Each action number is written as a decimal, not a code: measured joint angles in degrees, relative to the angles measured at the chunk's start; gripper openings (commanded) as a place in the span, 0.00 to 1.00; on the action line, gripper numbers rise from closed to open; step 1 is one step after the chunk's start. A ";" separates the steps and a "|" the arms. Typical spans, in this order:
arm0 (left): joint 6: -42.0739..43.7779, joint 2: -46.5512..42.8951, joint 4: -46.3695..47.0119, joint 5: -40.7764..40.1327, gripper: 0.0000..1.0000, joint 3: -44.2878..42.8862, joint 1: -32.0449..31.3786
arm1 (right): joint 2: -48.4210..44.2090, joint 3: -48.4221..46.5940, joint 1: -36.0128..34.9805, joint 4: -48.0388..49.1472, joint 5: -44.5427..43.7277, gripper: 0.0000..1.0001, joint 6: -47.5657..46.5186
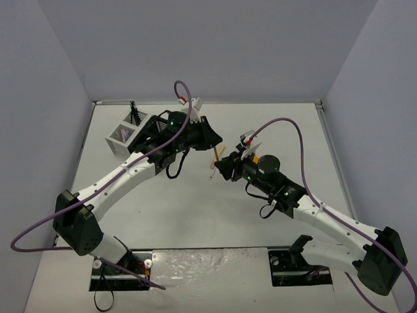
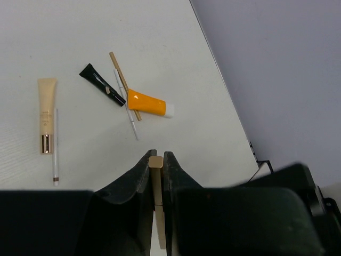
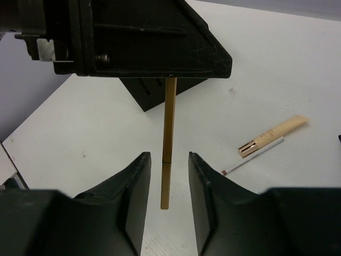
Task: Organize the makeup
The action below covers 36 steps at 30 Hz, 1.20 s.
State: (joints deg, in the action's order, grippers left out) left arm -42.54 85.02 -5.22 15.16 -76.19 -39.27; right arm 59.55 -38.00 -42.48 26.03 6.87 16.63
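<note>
Right wrist view: the tan pencil [image 3: 168, 144] hangs in mid-air over the table. Its top is clamped in the left gripper [image 3: 170, 76], and the right gripper [image 3: 169, 157] has its jaws apart on either side, not touching it. For now, the left gripper alone holds the pencil.

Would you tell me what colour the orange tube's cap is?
The cap is white, clearest in the left wrist view.

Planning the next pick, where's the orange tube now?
Left wrist view, centre: the orange tube lies across two thin pencils, just right of the black tube.
</note>
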 measured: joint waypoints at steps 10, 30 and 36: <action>13.80 4.70 -5.52 -9.70 0.00 -10.81 4.11 | -0.30 -0.02 0.00 -4.62 -8.23 0.91 -0.90; 30.38 24.59 0.79 -22.19 0.40 -19.58 24.89 | -2.91 0.79 0.53 -14.51 -19.52 0.90 -1.94; 30.17 24.60 2.26 -22.10 0.66 -17.28 25.24 | -2.22 0.96 2.85 -18.46 -23.21 0.83 0.81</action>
State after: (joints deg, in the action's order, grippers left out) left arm -12.37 109.62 -2.96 -6.94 -93.48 -14.02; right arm 57.33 -37.03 -39.63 7.56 -16.34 17.44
